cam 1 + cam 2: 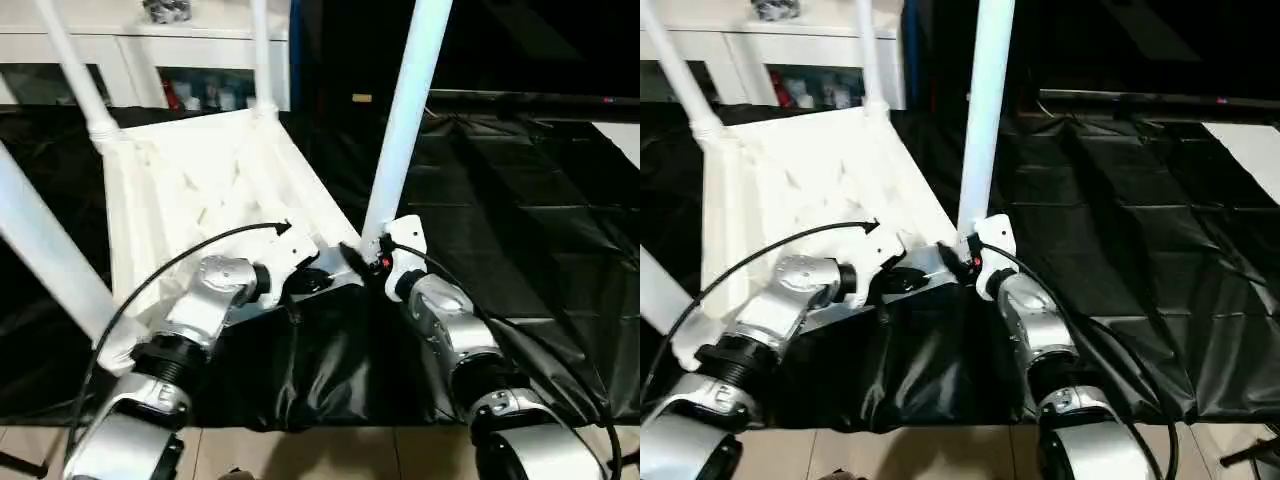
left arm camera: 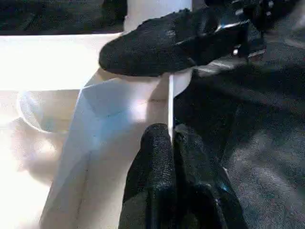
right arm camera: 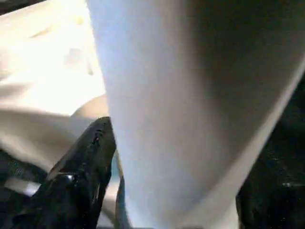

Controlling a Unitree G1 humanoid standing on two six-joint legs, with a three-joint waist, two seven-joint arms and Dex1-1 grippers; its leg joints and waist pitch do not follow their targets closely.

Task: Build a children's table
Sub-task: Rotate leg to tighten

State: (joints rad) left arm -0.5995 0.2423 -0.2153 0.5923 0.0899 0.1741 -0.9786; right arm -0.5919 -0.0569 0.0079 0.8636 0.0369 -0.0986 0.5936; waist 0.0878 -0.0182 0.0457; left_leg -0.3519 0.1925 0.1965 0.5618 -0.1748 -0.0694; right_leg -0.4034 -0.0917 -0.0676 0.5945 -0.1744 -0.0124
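Right hand clamps leg; left hand pinches tabletop rim.

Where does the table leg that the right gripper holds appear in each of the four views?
Left eye view: leg rises from the tabletop's near right corner, right of centre.
Right eye view: same leg, near the middle.
Left wrist view: its base at the top, behind a black finger.
Right wrist view: leg close up, between the right gripper's fingers.
Shared landmark: the near right corner.
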